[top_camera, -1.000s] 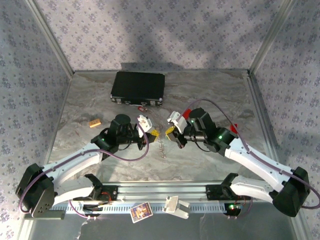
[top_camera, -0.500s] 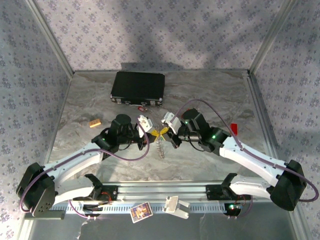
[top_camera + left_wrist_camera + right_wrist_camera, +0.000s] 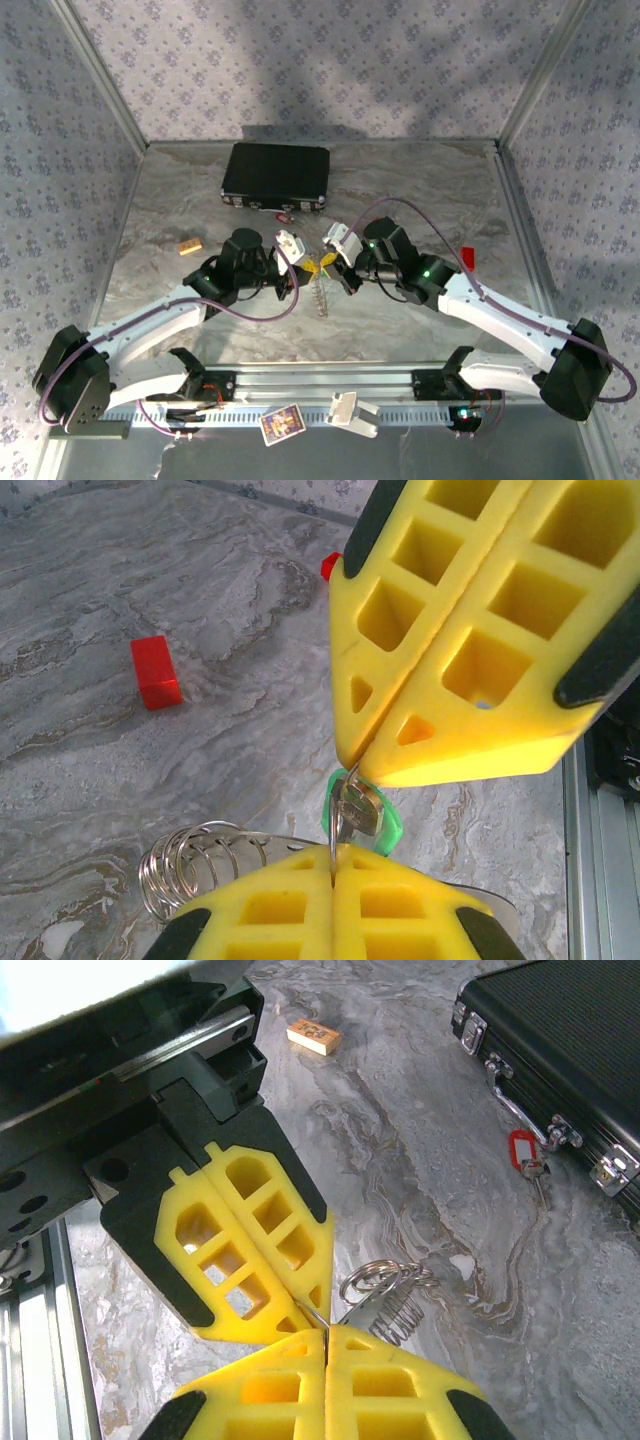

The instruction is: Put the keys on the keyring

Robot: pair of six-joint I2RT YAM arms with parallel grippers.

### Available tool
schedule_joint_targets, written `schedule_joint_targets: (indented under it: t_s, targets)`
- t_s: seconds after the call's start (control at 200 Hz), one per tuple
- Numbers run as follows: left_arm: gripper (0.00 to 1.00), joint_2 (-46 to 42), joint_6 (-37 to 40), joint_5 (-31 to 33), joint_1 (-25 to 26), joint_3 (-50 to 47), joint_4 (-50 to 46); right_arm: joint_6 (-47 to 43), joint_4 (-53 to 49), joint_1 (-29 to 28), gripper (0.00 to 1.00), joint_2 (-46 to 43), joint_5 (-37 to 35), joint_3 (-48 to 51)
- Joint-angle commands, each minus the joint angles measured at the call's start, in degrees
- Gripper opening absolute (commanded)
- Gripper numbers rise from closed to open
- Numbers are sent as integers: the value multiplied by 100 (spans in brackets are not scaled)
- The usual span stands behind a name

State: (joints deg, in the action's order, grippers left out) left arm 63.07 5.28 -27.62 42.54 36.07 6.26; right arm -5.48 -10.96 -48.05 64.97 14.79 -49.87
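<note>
In the top view a tan block (image 3: pixel 190 245) is seen at the left of the marble table (image 3: pixel 430 190). A black case (image 3: pixel 277 172) is set at upper centre, and the red key (image 3: pixel 285 214) lies just against its lower edge. At mid-frame the two arms are seen tip to tip, with the keyring (image 3: pixel 320 295) hanging below that meeting point. In the left wrist view the left gripper (image 3: pixel 334 865) is clamped on the keyring's thin wire, the coil bulging out at lower left. The green key (image 3: pixel 390 828) is held between that tip and the right gripper (image 3: pixel 358 763), whose fingers are pressed together; whether the key itself is pinched there cannot be told. A red block (image 3: pixel 468 257) is seen well apart at the right
</note>
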Motion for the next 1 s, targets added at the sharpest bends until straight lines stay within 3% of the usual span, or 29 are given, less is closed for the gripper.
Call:
schedule_joint_targets:
  t_s: [0.0, 0.14, 0.44, 0.994]
  targets:
    - [0, -16, -1, -86, 43, 206, 243, -148, -105, -42, 0, -9, -78, -31]
    - [0, -26, 8, -78, 43, 212, 235, -261, -257, -26, 0, -180, -339, -1]
    - [0, -14, 17, -92, 42, 216, 235, -119, -133, -14, 0, 37, 401, -66]
    - [0, -14, 43, -136, 39, 215, 234, 0, 119, -4, 0, 108, -220, -1]
